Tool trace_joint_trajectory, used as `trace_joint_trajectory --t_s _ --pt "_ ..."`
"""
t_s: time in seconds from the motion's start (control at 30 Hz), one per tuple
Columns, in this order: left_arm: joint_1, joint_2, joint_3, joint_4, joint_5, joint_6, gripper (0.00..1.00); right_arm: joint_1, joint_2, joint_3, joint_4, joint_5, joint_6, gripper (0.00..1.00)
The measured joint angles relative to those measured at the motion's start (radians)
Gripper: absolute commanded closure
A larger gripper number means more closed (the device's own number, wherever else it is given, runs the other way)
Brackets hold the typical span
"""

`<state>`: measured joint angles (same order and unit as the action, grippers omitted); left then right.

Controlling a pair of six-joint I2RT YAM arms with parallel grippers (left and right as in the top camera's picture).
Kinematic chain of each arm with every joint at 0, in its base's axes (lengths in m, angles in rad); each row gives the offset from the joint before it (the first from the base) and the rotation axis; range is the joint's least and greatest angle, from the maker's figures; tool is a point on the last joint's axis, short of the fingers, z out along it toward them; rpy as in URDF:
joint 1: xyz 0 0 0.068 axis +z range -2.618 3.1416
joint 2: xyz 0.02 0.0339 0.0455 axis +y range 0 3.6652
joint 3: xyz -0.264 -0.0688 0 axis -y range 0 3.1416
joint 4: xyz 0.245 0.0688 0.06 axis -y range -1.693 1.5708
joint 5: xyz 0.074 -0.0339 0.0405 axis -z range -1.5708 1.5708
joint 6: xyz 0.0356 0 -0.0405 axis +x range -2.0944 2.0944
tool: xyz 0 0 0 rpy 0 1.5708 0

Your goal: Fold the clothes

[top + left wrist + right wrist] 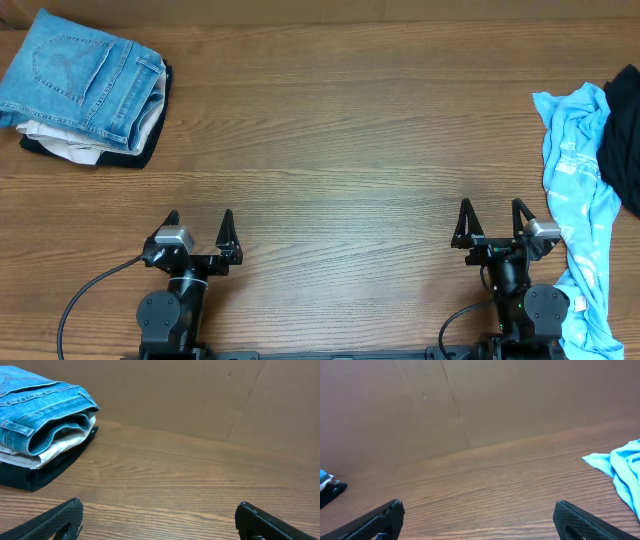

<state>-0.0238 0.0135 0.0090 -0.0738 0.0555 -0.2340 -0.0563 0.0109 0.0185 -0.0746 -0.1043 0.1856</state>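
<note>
Overhead view: two arms sit tucked low at the near edge of the wooden counter (340,150), each pointing forward across the wood. The left pincer (200,218) and the right pincer (491,208) are both spread wide and grip nothing. Each wrist camera confirms this, showing its own dark fingers (60,520) far apart over bare wood grain.

The sky-blue T-shirt (575,190) lies crumpled along the right edge of the counter. It runs in a rumpled strip from the far side down past the right arm's base, just beside that pincer, and a black garment (625,140) overlaps its upper right side.

Well apart, at the far left corner, folded jeans (80,75) top a neat stack, with a cream piece (55,450) and a dark piece (45,472) beneath.

The layout suggests a sorting line, with unfolded laundry waiting on the right and finished items parked on the left. The wood between them would serve as the working ground.

Folding of the blue shirt has not begun. The right arm is nearest and looks best placed to reach it and draw it toward the middle.
</note>
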Motion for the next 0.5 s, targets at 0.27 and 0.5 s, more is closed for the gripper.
trace_joint_trajectory --t_s 0.27,0.5 --pt "0.000 0.000 0.000 0.000 0.000 0.000 0.00 0.000 0.000 0.000 0.004 0.000 0.000 0.00" --pt "0.000 0.000 -0.001 0.039 0.028 0.000 0.00 0.000 0.000 0.000 0.126 -0.029 0.012 0.00"
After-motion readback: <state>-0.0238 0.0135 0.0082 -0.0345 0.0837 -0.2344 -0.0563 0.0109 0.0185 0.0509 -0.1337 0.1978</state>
